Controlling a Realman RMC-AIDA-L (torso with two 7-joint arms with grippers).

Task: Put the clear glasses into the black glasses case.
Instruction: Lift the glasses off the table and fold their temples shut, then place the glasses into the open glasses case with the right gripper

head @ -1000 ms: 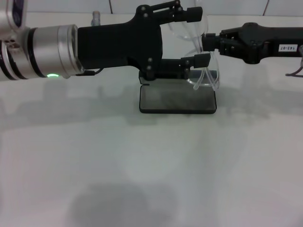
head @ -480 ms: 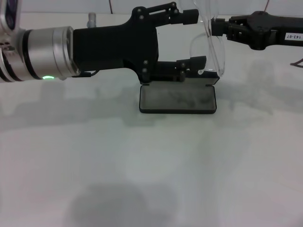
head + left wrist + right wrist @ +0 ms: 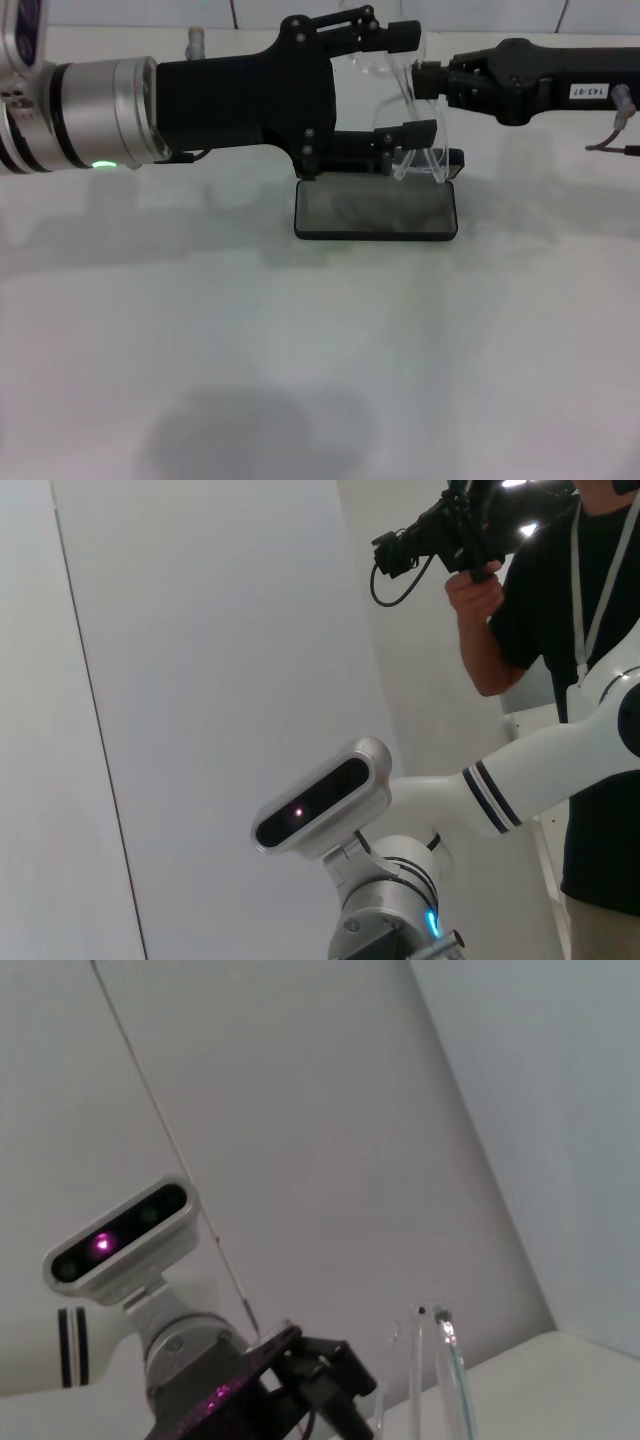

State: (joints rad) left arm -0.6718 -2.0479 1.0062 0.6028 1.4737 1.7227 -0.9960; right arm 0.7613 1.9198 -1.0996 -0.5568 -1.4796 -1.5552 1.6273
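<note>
White table (image 3: 320, 350): fills most of the head view, bare surface from the centre down to the lower edge.
Left arm: silver cuff at the left edge of the head view, black body reaching across the upper middle.
Left gripper (image 3: 414, 80): upper centre of the head view, above the case; its two fingers stand spread wide, one high and one low, with the glasses' lens area between them; contact with the glasses cannot be told.
Right arm: black, entering from the upper right of the head view and running level toward the centre.
Right gripper (image 3: 425, 80): upper centre-right, its tip pinched on the top part of the clear glasses.
Black glasses case (image 3: 376, 208): centre of the head view on the table, lid open, grey lining facing up; its rear edge lies under the left gripper's lower finger.
Clear glasses (image 3: 418, 150): held up over the right end of the case, the lower ends of the frame reaching down to the case's rear edge; in the right wrist view a clear edge (image 3: 448, 1370) shows at the lower right.
</note>
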